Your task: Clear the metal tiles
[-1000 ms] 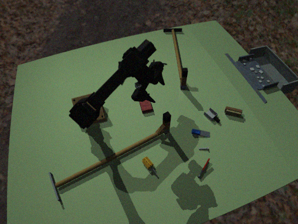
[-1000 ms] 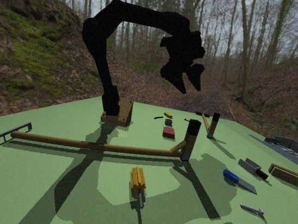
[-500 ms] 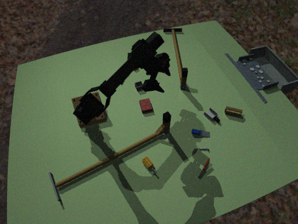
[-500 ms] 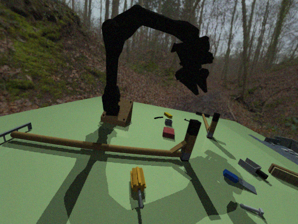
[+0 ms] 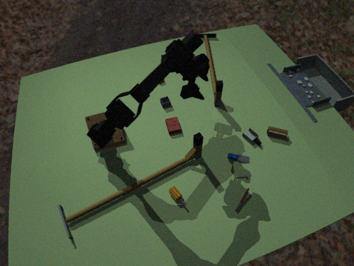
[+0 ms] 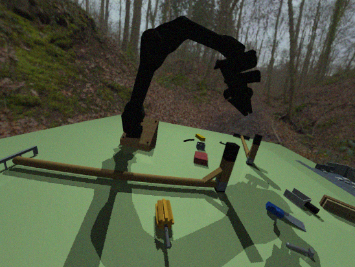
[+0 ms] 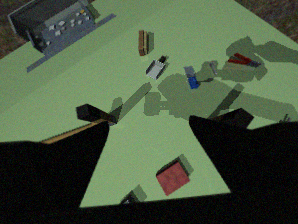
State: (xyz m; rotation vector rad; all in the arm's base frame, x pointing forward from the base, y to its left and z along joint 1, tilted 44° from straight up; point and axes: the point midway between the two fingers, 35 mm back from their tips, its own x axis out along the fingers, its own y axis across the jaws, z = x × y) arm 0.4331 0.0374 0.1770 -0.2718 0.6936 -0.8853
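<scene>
The long scraper (image 5: 129, 188) (image 6: 113, 175) lies on the green table, its blade at the near left and its upright black handle (image 5: 197, 141) (image 6: 229, 160) near the middle. My gripper (image 5: 192, 92) (image 6: 241, 97) (image 7: 149, 122) is open and empty, high above the table between the two scrapers. The steel bench plate (image 5: 292, 92) (image 7: 70, 37) sits at the far right with several pale metal tiles (image 5: 307, 85) (image 7: 62, 24) on it. The grey catch box (image 5: 337, 82) (image 7: 30, 12) adjoins it.
A shorter scraper (image 5: 211, 68) (image 6: 245, 146) with handle (image 5: 219, 92) (image 7: 92, 114) lies at the back. A red block (image 5: 174, 125) (image 7: 172, 178), dark block (image 5: 165, 102), yellow screwdriver (image 5: 176, 194), blue knife (image 5: 238, 157), wooden brush (image 5: 277, 132) and other small tools are scattered about.
</scene>
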